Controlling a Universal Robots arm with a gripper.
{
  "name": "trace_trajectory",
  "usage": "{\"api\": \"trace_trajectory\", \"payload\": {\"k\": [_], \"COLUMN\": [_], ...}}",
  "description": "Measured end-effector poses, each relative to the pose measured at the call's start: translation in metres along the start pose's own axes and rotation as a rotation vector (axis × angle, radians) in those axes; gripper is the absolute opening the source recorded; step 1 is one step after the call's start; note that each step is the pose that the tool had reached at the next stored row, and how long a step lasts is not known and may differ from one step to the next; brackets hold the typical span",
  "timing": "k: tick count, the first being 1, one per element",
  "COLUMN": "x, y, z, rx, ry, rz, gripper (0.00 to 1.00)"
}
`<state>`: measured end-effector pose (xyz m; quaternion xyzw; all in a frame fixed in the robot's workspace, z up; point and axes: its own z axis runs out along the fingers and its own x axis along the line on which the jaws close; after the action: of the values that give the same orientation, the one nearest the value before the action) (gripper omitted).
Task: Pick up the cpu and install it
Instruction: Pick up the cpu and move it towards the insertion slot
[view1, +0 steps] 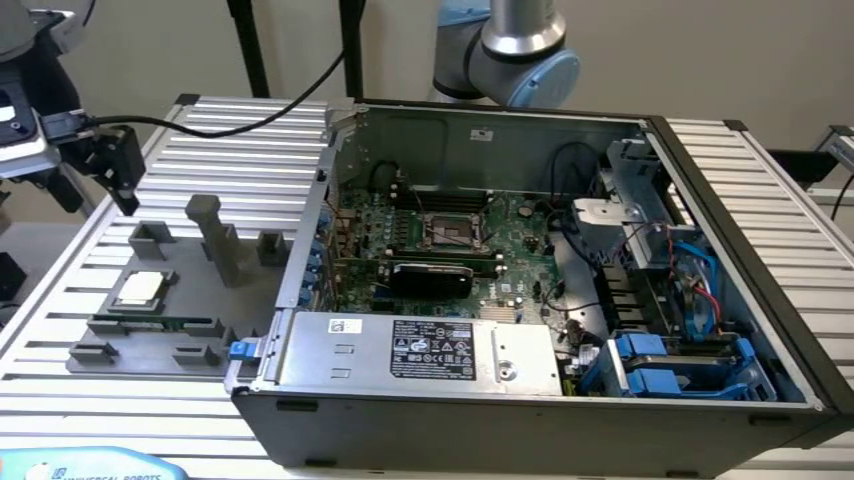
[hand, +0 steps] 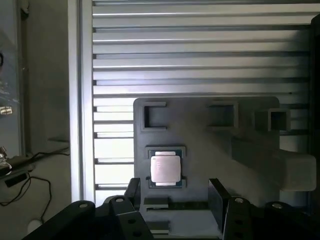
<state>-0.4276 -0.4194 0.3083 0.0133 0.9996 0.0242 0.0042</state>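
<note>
"UNIVERSAL ROBOTS" stands in dark letters on a pale blue panel, in front of the computer case toward the exterior view's left. The black label on the case's power supply carries white print too small to read.

Two cameras: one high and off the arm, one on the wrist.
The exterior view looks down at an angle, from well back, over the open computer case and slatted table; the wrist view looks steeply down, close, past the claw; both share the grey tray and chip just beyond the claw.
</note>
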Motion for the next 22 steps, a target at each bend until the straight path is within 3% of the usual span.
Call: {"api": "trace_trajectory", "payload": {"k": [22], "x": [0.0], "y": [-0.0083], "z": [0.0395], "rx": [0.0001], "ry": [0.0015], "rz": [0.0], "gripper": [0.65]}}
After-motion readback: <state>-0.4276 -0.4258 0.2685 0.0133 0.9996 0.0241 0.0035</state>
